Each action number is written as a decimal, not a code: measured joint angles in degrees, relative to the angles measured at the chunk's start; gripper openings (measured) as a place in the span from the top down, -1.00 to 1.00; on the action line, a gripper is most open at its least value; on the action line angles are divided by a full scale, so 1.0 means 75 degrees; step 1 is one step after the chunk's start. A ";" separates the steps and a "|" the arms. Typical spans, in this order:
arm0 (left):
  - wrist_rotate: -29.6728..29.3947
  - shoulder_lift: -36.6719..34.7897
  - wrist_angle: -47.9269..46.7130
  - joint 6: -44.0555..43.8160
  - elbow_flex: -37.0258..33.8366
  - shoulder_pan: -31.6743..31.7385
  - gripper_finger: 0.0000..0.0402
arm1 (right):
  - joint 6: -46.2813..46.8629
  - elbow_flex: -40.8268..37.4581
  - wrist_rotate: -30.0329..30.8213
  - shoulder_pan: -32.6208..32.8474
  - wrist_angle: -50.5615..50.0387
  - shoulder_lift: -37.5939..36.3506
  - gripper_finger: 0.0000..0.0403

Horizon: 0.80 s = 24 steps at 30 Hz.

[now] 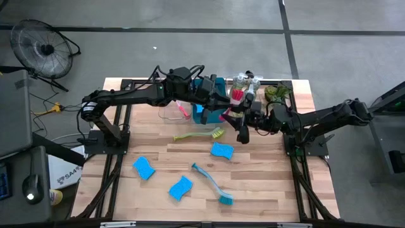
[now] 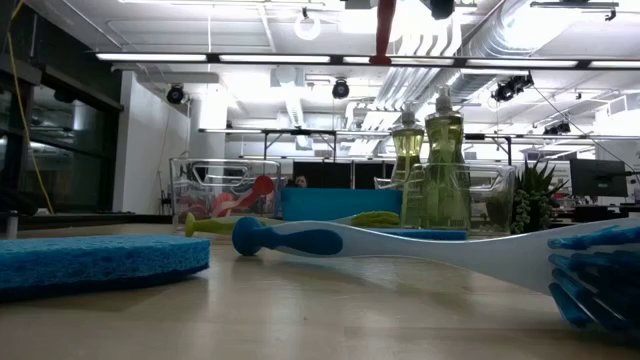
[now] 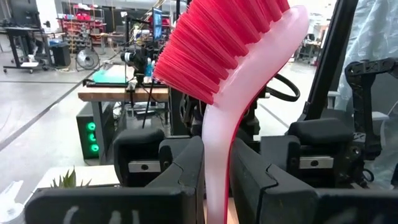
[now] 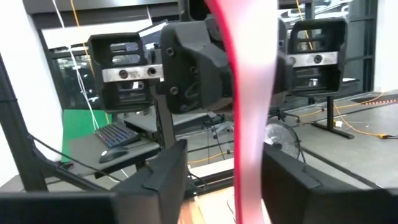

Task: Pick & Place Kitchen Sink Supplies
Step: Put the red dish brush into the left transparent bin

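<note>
A pink-red dish brush (image 1: 233, 104) hangs in the air above the blue bin (image 1: 204, 109). Its red bristle head (image 3: 224, 43) is up and its handle end (image 2: 383, 30) points down. My left gripper (image 3: 216, 180), reaching in from the table's left, is shut on its handle. My right gripper (image 4: 227, 180) comes from the right and is open, one finger on either side of the handle (image 4: 249, 124) lower down. Three blue sponges (image 1: 222, 151) (image 1: 144, 168) (image 1: 180, 187), a yellow-green brush (image 1: 199, 134) and a teal brush (image 1: 212, 183) lie flat on the table. Pump bottles (image 2: 430, 175) stand at the far edge. My left gripper pinches the pink brush's handle (image 3: 217, 155) between its two fingers, just below the bristle head. The fingers come in about level from the table's left and lie across the handle. The brush is lifted clear of the table, roughly upright, head above the fingers.
A clear tray (image 1: 169, 111) with something pink in it sits left of the blue bin. A small plant (image 1: 277, 94) stands at the far right corner. In the low view a sponge (image 2: 90, 262) and the teal brush (image 2: 400, 245) lie close to the camera.
</note>
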 joint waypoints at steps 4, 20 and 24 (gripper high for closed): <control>0.0002 0.0000 -0.0003 -0.0003 -0.0001 0.0000 0.77 | -0.0047 0.0000 0.0115 0.0000 0.0000 -0.0001 0.39; 0.0031 -0.0003 -0.0014 0.0024 -0.0001 0.0000 0.56 | 0.0186 0.0000 0.0051 0.0000 -0.0008 -0.0003 0.82; 0.0196 -0.0021 -0.0034 0.0333 -0.0002 0.0140 0.55 | 0.0755 0.0000 0.0053 0.0000 -0.0089 -0.0004 0.76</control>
